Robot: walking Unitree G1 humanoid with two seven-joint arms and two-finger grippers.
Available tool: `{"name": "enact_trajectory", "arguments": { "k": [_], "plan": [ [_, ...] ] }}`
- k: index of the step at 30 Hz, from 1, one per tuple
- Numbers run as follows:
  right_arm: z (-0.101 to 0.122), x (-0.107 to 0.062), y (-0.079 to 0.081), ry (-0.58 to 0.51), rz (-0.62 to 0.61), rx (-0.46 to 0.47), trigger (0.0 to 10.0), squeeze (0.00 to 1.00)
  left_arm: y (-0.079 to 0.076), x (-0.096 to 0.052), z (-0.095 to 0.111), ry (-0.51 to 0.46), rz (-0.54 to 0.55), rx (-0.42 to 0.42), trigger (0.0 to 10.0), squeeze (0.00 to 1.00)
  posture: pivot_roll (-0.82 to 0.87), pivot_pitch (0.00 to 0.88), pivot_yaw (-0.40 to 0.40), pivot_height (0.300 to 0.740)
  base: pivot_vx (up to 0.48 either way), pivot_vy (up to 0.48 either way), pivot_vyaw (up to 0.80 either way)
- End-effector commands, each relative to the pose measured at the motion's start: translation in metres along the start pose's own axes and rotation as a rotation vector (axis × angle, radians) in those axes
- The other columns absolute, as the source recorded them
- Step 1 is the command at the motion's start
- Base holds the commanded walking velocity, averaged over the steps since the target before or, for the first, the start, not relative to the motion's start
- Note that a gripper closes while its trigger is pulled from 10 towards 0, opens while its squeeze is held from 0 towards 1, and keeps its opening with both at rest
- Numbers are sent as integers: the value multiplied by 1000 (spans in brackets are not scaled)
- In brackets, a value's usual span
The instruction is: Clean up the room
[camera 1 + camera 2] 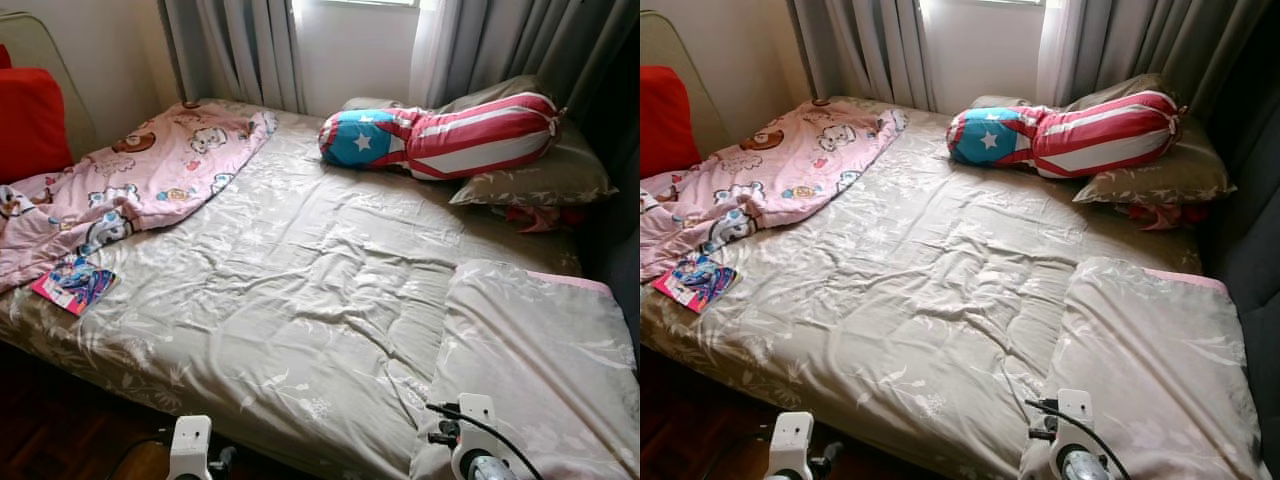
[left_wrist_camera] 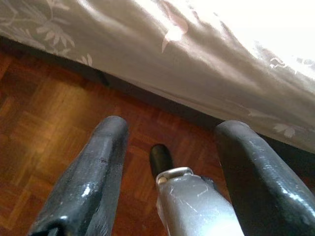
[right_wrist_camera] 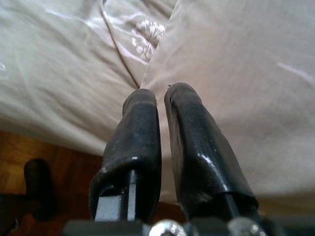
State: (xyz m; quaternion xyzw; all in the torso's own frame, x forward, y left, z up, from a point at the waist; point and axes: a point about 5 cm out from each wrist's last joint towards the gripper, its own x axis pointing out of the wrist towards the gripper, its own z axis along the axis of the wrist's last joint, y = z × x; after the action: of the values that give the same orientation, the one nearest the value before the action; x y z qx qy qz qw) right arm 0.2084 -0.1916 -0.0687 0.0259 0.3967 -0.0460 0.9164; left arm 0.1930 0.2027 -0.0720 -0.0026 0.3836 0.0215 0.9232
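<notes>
While both arms hang low at the near edge of the bed (image 1: 300, 300), nothing is being handled: the left gripper (image 2: 170, 147) points down over the parquet floor (image 2: 44, 118) with its black fingers spread wide and nothing between them, the hanging edge of the beige floral bedspread (image 2: 206, 64) just beyond its tips. The right gripper (image 3: 160, 105) is nearly closed, a narrow empty gap between its fingers, their tips close to or touching a folded beige quilt (image 1: 540, 360) that lies at the bed's near right corner, directly ahead of that claw.

Judging by the task, the loose things are what need tidying. A colourful children's book (image 1: 72, 284) lies near the bed's edge, ahead of the left claw and off to its left, just beside the crumpled pink cartoon blanket (image 1: 130, 190) that sprawls across that side. Well beyond the right claw, against the curtains (image 1: 240, 50), a star-and-stripes bolster (image 1: 440, 135) rests partly on an olive pillow (image 1: 540, 170). A red cushion (image 1: 30, 120) stands far left. The blanket's heap suggests it was thrown aside, not folded.
</notes>
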Motion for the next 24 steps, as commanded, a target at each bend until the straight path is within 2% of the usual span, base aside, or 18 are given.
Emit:
{"name": "enact_trajectory", "arguments": {
  "k": [1,7,15,24],
  "plan": [
    [-11,-2,-2,45,-12,-3,10000,0,-5,0,-4,28,0,1,10000,0,0,0,-39,740,0,0,0],
    [-27,-7,-9,92,-37,15,10000,0,-5,-2,-11,54,11,-3,10000,0,-1,0,-41,740,0,0,0],
    [-33,-10,-19,113,-66,30,10000,0,-5,-2,-14,76,21,-15,10000,0,0,0,-43,740,0,66,0],
    [-38,-11,-18,146,-75,18,10000,0,-1,-3,-18,96,40,-19,10000,0,14,0,-36,740,0,118,0]
  ]
}}
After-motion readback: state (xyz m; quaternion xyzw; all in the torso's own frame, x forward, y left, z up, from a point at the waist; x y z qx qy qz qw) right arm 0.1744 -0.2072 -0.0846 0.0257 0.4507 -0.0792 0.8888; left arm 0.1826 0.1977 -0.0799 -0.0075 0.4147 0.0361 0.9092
